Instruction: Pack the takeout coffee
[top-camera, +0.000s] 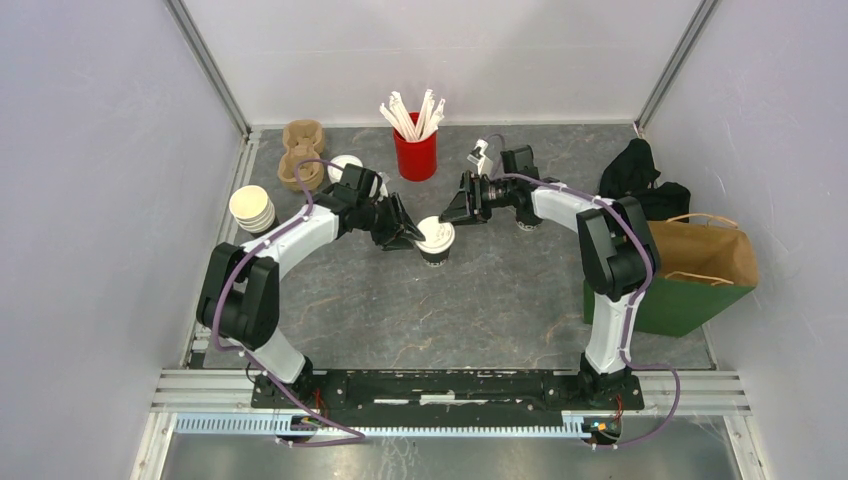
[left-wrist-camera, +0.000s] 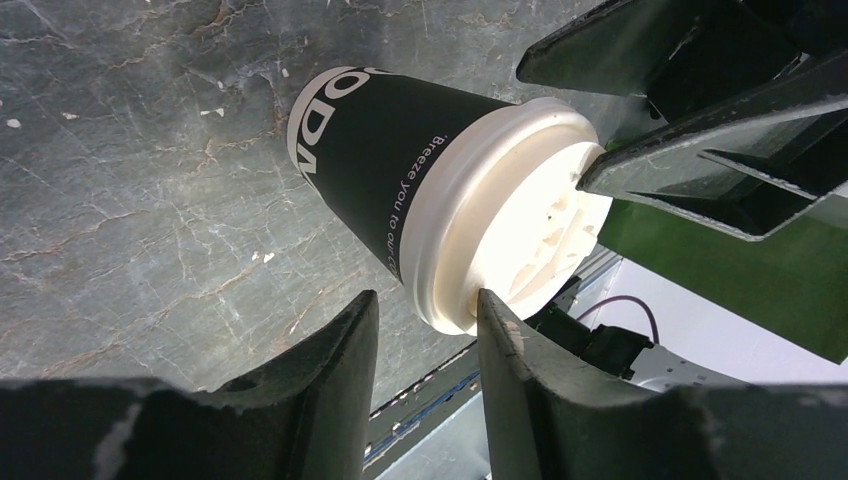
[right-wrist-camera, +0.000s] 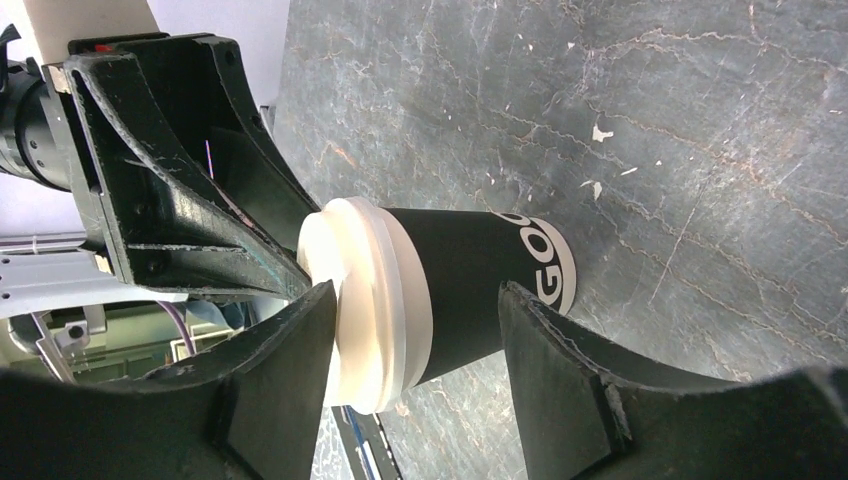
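L gripper (left-wrist-camera: 425, 295): jaws standing apart, straddling lid (left-wrist-camera: 510, 220) rim, not clamping | R gripper (right-wrist-camera: 418, 290): jaws gaping, flanking coffee cup (top-camera: 436, 243) | cup standing upright mid-table (top-camera: 500, 300)

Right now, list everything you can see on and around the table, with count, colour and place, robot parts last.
black cups: two, one with white lid, upright at table centre, another mostly hidden under the right arm
round lid: one seen, white, behind the left arm, partly hidden
lidless cups: one stack, cream inside, left edge
cup carrier: one, brown, back left
holder: one, red, back centre
straws: a bundle, white, standing in the holder
black bundle: one, back right, too unclear to name
paper bag: one, green outside, brown inside, right edge
table: one, grey marbled
left arm: black and white, jaws open at the cup's lid
right arm: black and white, jaws open around the cup
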